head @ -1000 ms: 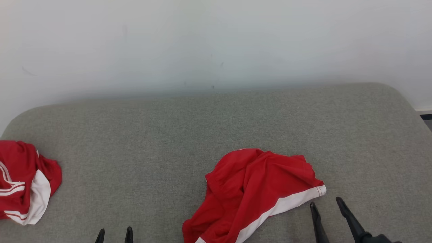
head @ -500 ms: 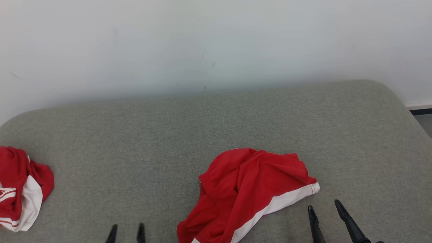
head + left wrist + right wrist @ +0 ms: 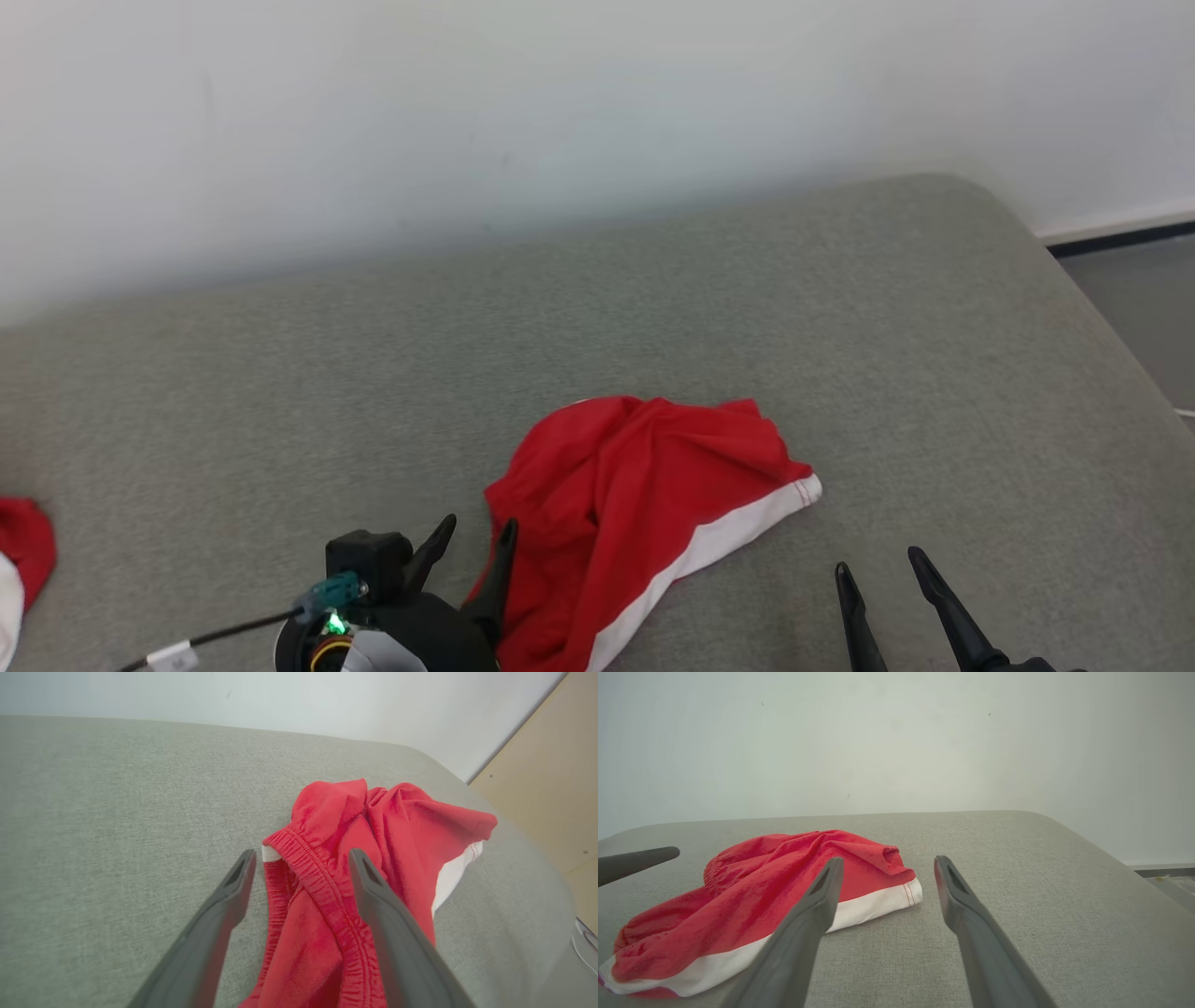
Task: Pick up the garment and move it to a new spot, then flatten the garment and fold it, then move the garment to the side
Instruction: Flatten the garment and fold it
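Crumpled on the grey cushion (image 3: 280, 373), toward its front edge: red shorts (image 3: 644, 504) with a white side band. At their left side, the left gripper (image 3: 480, 523), fingers spread wide with the elastic waistband between them, clasping nothing. Just right of the hem, the right gripper (image 3: 878, 560), also spread and empty. Wide free cushion behind, up to the wall (image 3: 560, 112); rounded cushion edge at right. Another red garment (image 3: 23, 551) at far left.

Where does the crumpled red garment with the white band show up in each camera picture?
Head view: garment lower centre, on the grey cushion.
Left wrist view: garment centre, running down to the bottom edge.
Right wrist view: garment left of centre.
Shared landmark: its white band along one edge.
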`<state>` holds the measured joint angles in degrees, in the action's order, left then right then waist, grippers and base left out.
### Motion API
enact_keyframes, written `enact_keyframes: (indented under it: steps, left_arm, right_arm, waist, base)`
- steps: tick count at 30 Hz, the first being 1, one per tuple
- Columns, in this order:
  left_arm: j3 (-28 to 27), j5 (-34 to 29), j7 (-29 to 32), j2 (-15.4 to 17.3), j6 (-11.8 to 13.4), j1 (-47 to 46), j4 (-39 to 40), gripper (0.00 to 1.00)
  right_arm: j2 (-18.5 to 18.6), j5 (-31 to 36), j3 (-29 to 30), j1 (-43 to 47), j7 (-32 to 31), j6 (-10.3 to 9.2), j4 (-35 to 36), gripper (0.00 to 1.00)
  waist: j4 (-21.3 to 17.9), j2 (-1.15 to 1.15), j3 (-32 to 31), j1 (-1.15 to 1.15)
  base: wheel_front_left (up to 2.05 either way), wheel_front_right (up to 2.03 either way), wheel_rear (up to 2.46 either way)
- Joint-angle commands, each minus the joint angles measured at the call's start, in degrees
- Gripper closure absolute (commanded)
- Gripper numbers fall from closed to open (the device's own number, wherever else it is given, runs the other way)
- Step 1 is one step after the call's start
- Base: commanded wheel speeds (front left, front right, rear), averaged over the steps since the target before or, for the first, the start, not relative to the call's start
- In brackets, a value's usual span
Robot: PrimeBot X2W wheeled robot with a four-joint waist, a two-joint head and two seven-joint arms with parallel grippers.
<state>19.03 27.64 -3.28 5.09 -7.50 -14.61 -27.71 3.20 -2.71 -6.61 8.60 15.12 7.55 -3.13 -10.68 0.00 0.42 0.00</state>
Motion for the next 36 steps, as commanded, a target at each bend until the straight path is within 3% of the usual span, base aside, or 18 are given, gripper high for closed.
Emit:
enact_keyframes:
  steps: [1,11,16,21,22,23,24,36]
  left_arm:
    - [0.11,0.8,0.79,0.54,0.06,-1.1,-0.85,0.0]
    - [0.53,4.3,4.27,1.87,0.81,-4.82,-4.87,0.0]
    - [-0.07,4.31,4.61,1.99,2.84,-5.52,-6.09,0.0]
    - [0.01,5.3,4.47,1.94,2.55,-5.73,-5.82,0.0]
    - [0.03,5.3,4.21,2.06,2.56,-5.89,-5.67,0.08]
    - [0.03,4.92,3.66,2.35,2.61,-6.19,-5.43,0.6]
    - [0.03,4.64,3.33,2.45,2.75,-6.35,-5.29,1.0]
    - [-0.64,1.33,-0.43,5.43,5.15,-11.9,-7.51,1.0]
  right_arm:
    - [-0.07,-0.23,0.04,-0.52,0.03,-0.13,-0.13,0.0]
    - [-0.28,-0.9,0.39,-1.73,0.02,-0.13,-0.24,0.0]
    - [-0.33,-1.2,0.61,-1.76,0.02,-0.13,-0.23,0.0]
    - [-0.36,-1.46,0.61,-1.82,0.03,-0.13,-0.1,0.0]
    - [-0.36,-1.54,0.49,-1.89,0.03,-0.13,-0.09,0.0]
    - [-0.37,-1.71,0.36,-1.97,0.02,-0.13,-0.08,0.0]
    - [-0.36,-1.82,0.31,-2.04,0.02,-0.13,-0.06,0.0]
    - [-0.37,-2.37,-0.3,-2.99,0.02,-0.13,0.2,0.0]
  waist:
    - [-2.98,0.0,1.66,0.0]
    - [-6.7,0.0,3.72,0.0]
    - [-7.11,0.0,4.19,0.0]
    - [-7.14,0.0,4.41,0.0]
    - [-7.15,0.0,4.44,0.0]
    - [-7.16,0.0,4.48,0.0]
    - [-7.15,0.0,4.55,0.0]
    - [-6.91,0.0,6.69,0.0]
  base:
    - [0.0,0.0,0.0]
    - [0.0,0.0,0.0]
    - [0.0,0.0,0.0]
    - [0.0,0.0,0.0]
    - [0.0,0.0,0.0]
    - [0.0,0.0,0.0]
    - [0.0,0.0,0.0]
    - [0.0,0.0,0.0]
